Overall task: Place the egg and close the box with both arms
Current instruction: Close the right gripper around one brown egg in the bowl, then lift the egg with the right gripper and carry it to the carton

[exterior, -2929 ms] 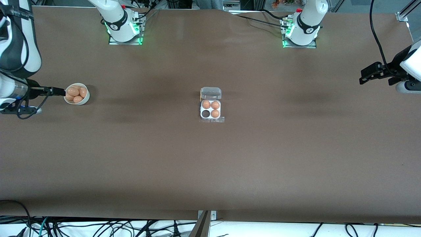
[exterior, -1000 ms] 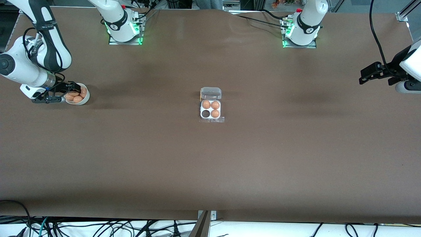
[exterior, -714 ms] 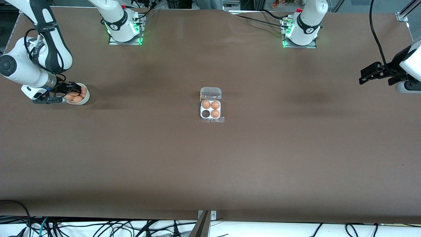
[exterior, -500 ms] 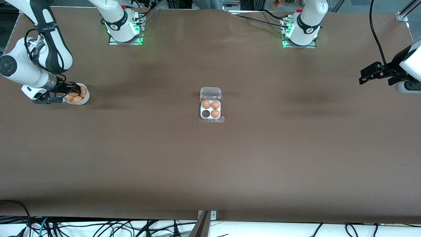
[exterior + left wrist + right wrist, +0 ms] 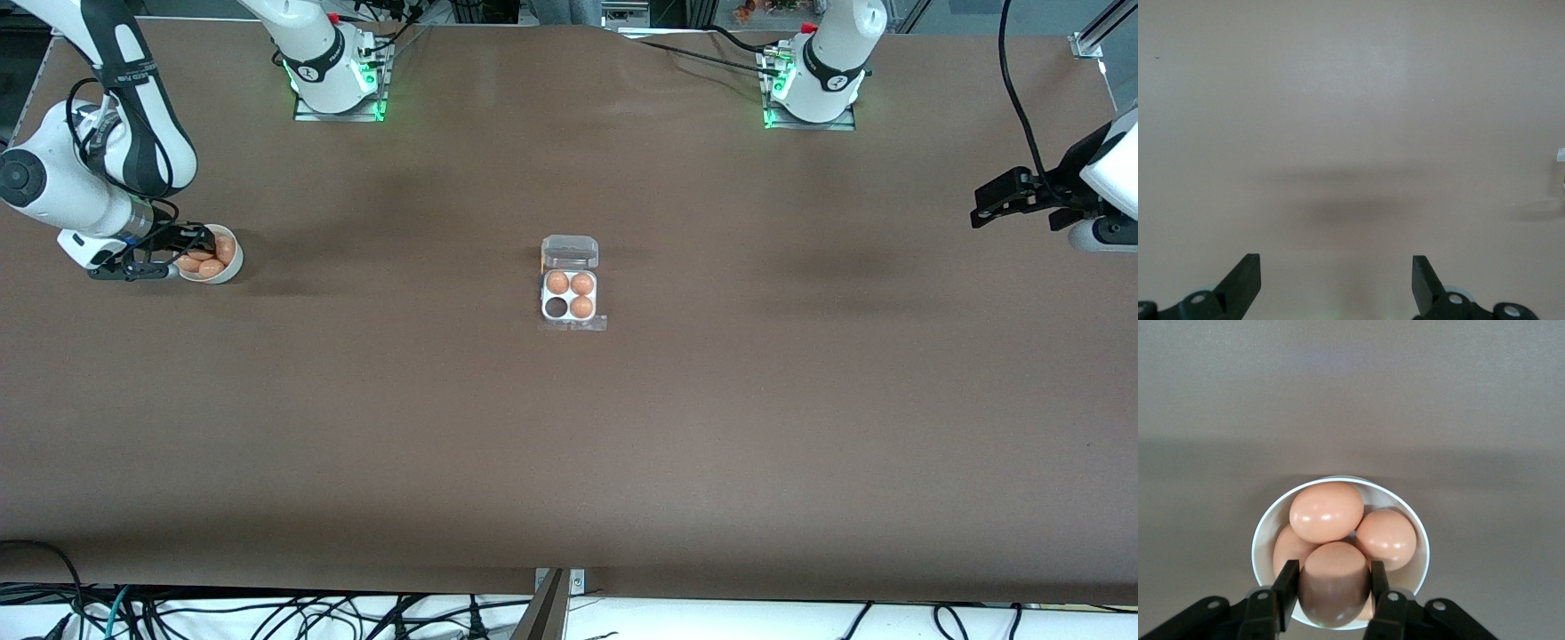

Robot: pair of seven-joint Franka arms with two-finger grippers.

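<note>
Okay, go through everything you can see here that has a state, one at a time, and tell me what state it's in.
box: lid open, three cells filled, one empty.
egg: between the right gripper's fingers, in the bowl.
bowl: upright, holding several eggs.
right gripper: shut on the egg, at the bowl.
left gripper: open, empty, waiting over bare table at its own end.

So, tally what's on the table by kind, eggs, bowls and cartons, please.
Round white bowl: 1
Clear-plastic four-cell carton: 1
Tan-brown eggs: 8 visible; 3 in the carton, 4 in the bowl, one egg gripped by the right gripper.
Total: 10
Left gripper waits open over the table.
</note>
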